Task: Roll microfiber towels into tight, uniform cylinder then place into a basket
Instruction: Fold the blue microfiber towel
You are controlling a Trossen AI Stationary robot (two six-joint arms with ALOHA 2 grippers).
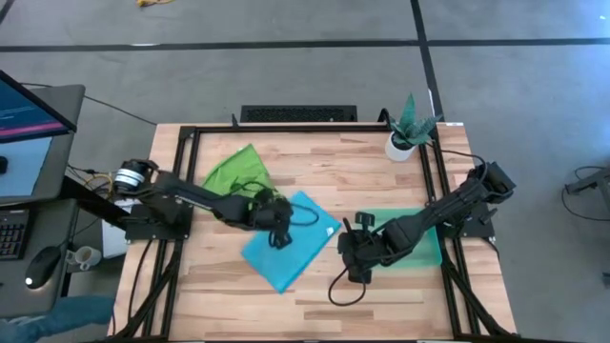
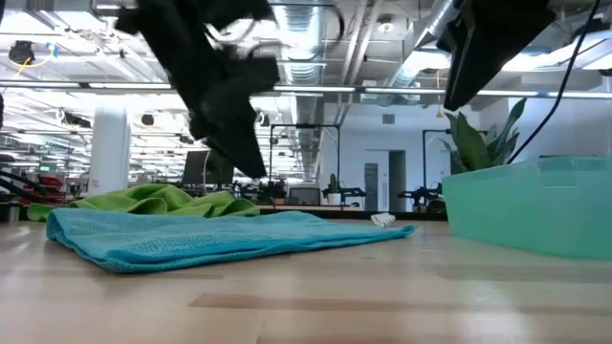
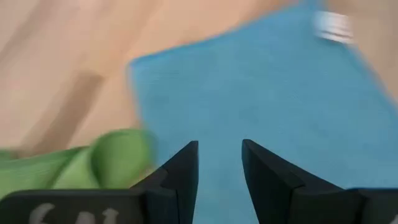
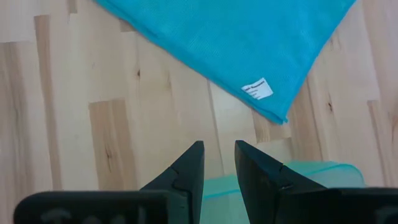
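The blue towel [image 1: 289, 240] has a small white tag [image 4: 257, 89] sewn near one corner. There is tiny writing on the tag, but it is too small to read. The left arm's wrist shows part of some white marks, and those cannot be read either.

The blue towel is bright sky blue and lies spread flat on the wooden bench [image 1: 324, 171], turned like a diamond. It looks soft, with a fine woven pattern. The green towel [image 1: 235, 172] is lime green and sits crumpled in a loose heap, just beside the blue one and touching its edge. Neither towel is rolled.

The basket [image 1: 427, 240] is a see-through teal tray with low walls. It sits on the bench near the blue towel's tagged corner, apart from it, and partly under the right arm.

The left gripper [image 1: 277, 232] hangs over the blue towel. Its fingers [image 3: 182, 171] have a narrow gap and hold nothing. The right gripper [image 1: 354, 267] hangs over bare wood between the blue towel and the basket. Its fingers [image 4: 186, 169] also have a narrow gap and hold nothing.

A potted plant [image 1: 408, 129] stands at a far corner of the bench.
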